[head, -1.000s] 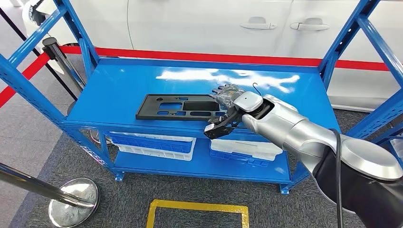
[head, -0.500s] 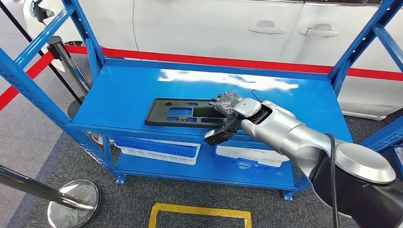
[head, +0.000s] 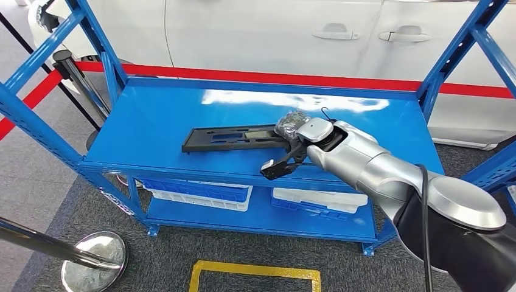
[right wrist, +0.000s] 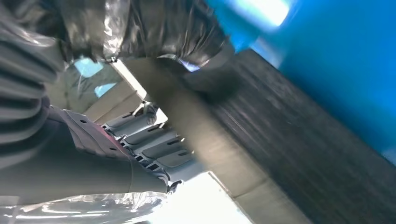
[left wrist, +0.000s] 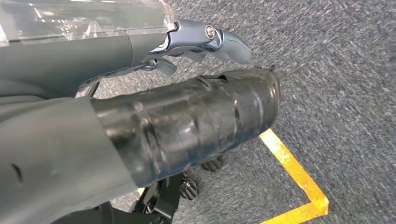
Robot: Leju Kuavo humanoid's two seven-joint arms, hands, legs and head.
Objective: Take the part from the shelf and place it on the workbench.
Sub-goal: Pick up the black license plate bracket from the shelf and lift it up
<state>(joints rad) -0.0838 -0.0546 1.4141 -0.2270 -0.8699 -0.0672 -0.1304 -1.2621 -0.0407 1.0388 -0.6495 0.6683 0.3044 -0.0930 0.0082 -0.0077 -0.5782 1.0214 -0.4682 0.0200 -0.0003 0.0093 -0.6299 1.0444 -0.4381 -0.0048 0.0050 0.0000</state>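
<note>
The part (head: pixel 234 138) is a long flat black panel with several cut-outs, lying lengthwise on the blue shelf top (head: pixel 158 115). My right hand (head: pixel 293 135) grips its right end, fingers over the top and thumb (head: pixel 275 166) in front of the panel. The front long edge is raised, so the panel looks tilted and thin. In the right wrist view the fingers (right wrist: pixel 154 144) curl against the dark textured part (right wrist: pixel 299 158) over the blue shelf (right wrist: pixel 341 70). My left hand (left wrist: pixel 196 88) hangs over grey carpet, holding nothing, its fingers (left wrist: pixel 210 37) spread from the taped thumb.
Blue uprights (head: pixel 36 121) frame the shelf on both sides. White-and-blue trays (head: pixel 201 191) sit on the lower level. A white car (head: pixel 274 30) stands behind. A chrome stanchion base (head: pixel 94 258) and a yellow floor marking (head: pixel 252 271) lie in front.
The right hand has lifted the part's front long edge, so the panel now tilts up off the shelf. The view has shifted slightly.
</note>
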